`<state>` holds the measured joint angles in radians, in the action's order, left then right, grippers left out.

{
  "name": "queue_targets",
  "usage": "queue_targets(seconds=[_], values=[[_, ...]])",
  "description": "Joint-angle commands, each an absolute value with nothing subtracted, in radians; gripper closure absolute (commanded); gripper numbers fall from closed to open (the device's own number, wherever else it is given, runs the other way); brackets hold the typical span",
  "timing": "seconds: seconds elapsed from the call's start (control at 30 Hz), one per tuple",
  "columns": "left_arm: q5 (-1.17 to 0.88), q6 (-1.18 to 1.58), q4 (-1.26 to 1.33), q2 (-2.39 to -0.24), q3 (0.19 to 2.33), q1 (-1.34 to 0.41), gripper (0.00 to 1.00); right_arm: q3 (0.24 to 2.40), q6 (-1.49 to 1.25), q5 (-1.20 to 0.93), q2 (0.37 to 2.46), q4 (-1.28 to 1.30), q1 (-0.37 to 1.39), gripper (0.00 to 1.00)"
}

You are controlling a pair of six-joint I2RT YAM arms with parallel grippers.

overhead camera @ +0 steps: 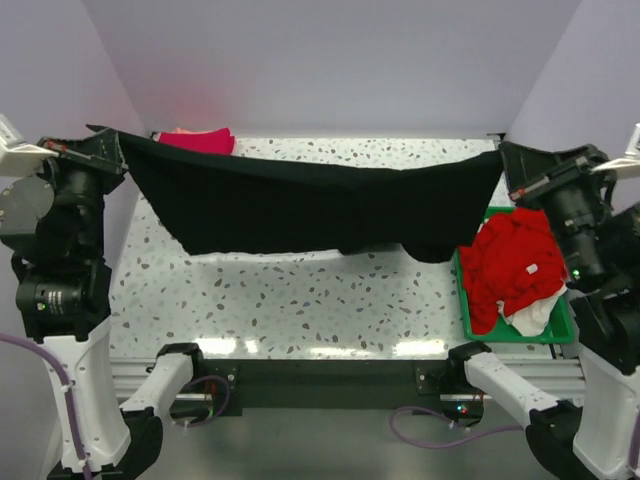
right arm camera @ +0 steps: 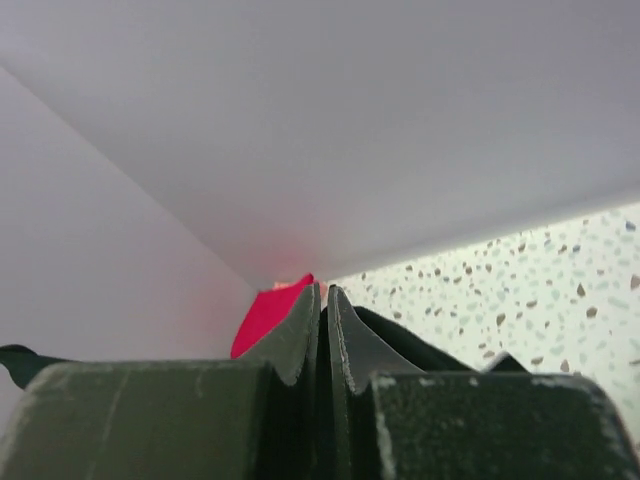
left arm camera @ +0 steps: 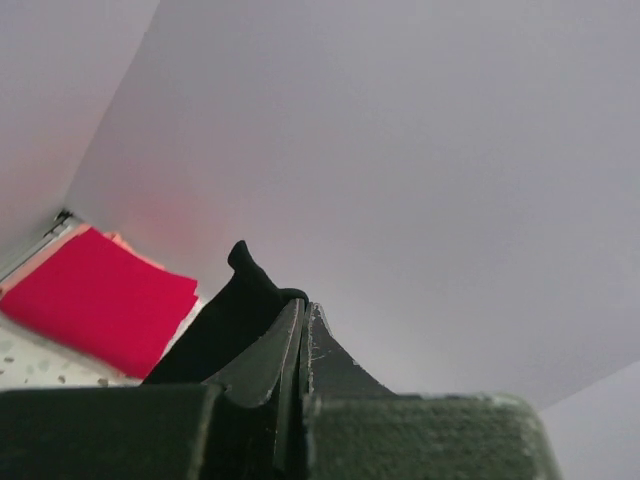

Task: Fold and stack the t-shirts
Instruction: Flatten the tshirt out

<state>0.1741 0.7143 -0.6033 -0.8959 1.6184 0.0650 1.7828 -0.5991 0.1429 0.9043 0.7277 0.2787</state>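
While taut, black t-shirt (overhead camera: 300, 205) in both tight-closed jaws

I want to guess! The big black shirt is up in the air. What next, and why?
Probably lower the large black cloth t-shirt flat onto the speckled table: the left end effector and right end effector hold it stretched above.

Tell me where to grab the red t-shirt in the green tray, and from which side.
Pinch a raised fold near the top of the red t-shirt, coming straight down from above. It lies crumpled in a heap inside the green tray. The tray's walls would likely block a sideways approach, and the bunched cloth offers ridges to pinch.
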Motion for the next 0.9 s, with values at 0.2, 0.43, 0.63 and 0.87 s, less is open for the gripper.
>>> queue_targets(seconds=[0.2, 0.43, 0.63, 0.87], values=[[0.117, 0.749, -0.553, -0.991, 1.721, 0.071, 1.0, 1.936, -0.528, 0.198, 0.969, 0.726, 0.273, 1.0], [0.077, 0.765, -0.31, -1.167, 1.643, 0.071, 1.0, 1.83, -0.503, 0.212, 1.167, 0.482, 0.275, 1.0], [0.031, 0.79, -0.153, -1.532, 1.872, 0.072, 1.0, 2.12, -0.483, 0.158, 1.573, 0.359, 0.264, 1.0], [0.012, 0.805, -0.193, -2.005, 2.512, 0.087, 1.0, 2.617, -0.451, 0.138, 1.89, 0.309, 0.252, 1.0]])
